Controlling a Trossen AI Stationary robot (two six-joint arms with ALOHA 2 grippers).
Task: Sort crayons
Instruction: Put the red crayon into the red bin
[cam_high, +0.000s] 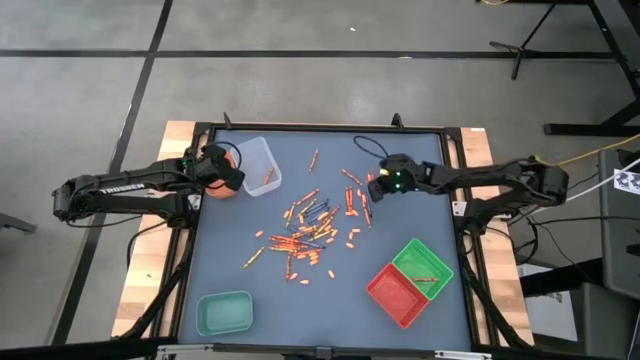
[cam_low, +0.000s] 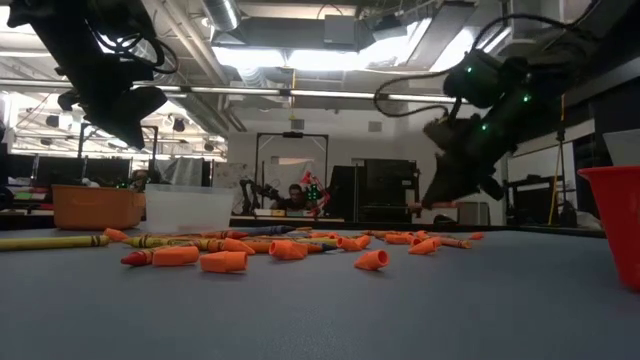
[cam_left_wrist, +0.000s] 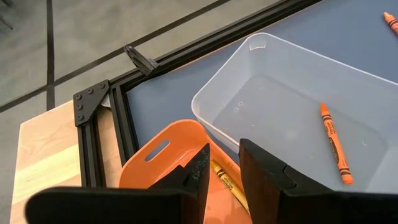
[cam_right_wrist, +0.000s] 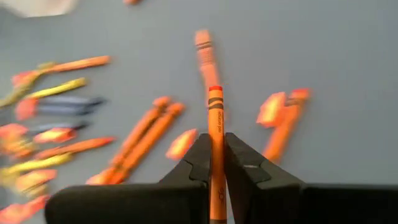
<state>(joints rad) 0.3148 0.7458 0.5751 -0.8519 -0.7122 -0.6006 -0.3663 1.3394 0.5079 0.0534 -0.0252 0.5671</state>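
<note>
The right tool (cam_right_wrist: 216, 163) is clamped on an orange crayon (cam_right_wrist: 215, 134), which runs lengthwise between its fingers and sticks out past the tips. It hangs clear above the tabletop (cam_high: 420, 160), near the far right of the mat, with the scattered crayons (cam_high: 305, 228) spread below and toward the middle. The left tool (cam_left_wrist: 222, 168) hovers over the orange tray (cam_left_wrist: 163, 158) at the far left; its fingers stand slightly apart with nothing between them, and a yellow crayon (cam_left_wrist: 225, 180) lies in that tray just beneath.

Judging by how things lie, the sorting is at an early stage. The clear tray (cam_left_wrist: 217, 87) beside the orange one holds a single orange crayon (cam_left_wrist: 333, 140). The green tray (cam_high: 421, 262) near the front right holds one crayon, the red tray (cam_high: 397, 294) touching it looks empty from above, and so does the teal tray (cam_high: 224, 312) at the front left. Dozens of crayons remain loose in the centre, well apart from all the trays, so nearly all of the work is left.
</note>
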